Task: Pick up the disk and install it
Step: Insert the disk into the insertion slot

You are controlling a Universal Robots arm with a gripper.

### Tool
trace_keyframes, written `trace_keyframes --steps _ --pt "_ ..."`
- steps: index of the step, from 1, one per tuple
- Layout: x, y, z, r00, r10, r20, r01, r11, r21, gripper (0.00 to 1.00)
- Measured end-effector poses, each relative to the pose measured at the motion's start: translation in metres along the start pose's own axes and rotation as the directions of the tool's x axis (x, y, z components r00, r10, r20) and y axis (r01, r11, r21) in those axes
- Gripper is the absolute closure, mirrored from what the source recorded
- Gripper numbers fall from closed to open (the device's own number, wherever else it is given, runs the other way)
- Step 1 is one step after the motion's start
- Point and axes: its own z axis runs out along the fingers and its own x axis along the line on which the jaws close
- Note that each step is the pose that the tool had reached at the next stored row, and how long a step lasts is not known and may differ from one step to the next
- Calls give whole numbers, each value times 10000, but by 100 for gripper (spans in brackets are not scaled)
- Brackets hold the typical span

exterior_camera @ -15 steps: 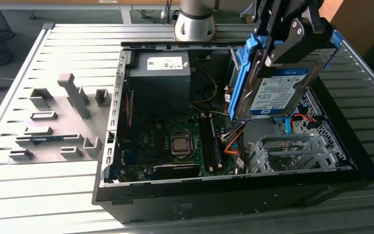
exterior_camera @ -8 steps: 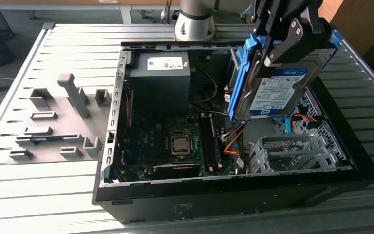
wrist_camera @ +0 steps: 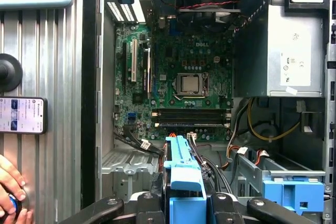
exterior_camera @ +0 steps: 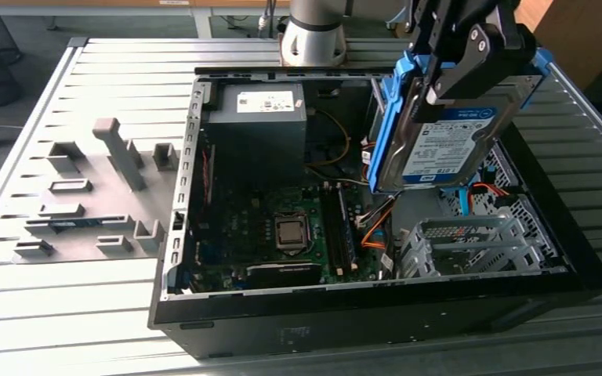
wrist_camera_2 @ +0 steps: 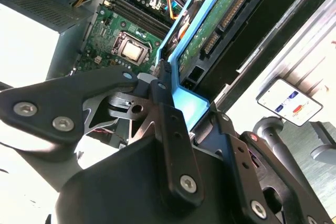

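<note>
The disk [exterior_camera: 442,145], a silver-grey drive with a white-and-blue label and blue side rails, hangs tilted on edge above the right side of the open computer case [exterior_camera: 385,313]. My gripper [exterior_camera: 458,74] is shut on its upper end. In the first wrist view the disk's blue rail [wrist_camera: 182,169] stands between my black fingers [wrist_camera: 149,203], over the cables beside the motherboard [wrist_camera: 184,77]. In the second wrist view the disk's green circuit side [wrist_camera_2: 210,30] runs away from my gripper [wrist_camera_2: 184,114].
Below the disk are a silver drive cage [exterior_camera: 469,243] and a bare blue bracket [wrist_camera: 293,195]. The grey power supply [exterior_camera: 257,117] fills the case's far corner. Grey fixtures [exterior_camera: 103,180] stand on the slatted table. A phone [wrist_camera: 21,115] and a hand [wrist_camera: 10,190] are beside the case.
</note>
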Motion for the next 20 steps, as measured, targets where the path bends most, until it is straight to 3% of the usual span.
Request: trace_keyframes --steps 9,20 --pt "10 0 5 10000 86 1 -86 10000 0 63" --pt "129 -2 10 10000 87 0 -87 10000 0 63"
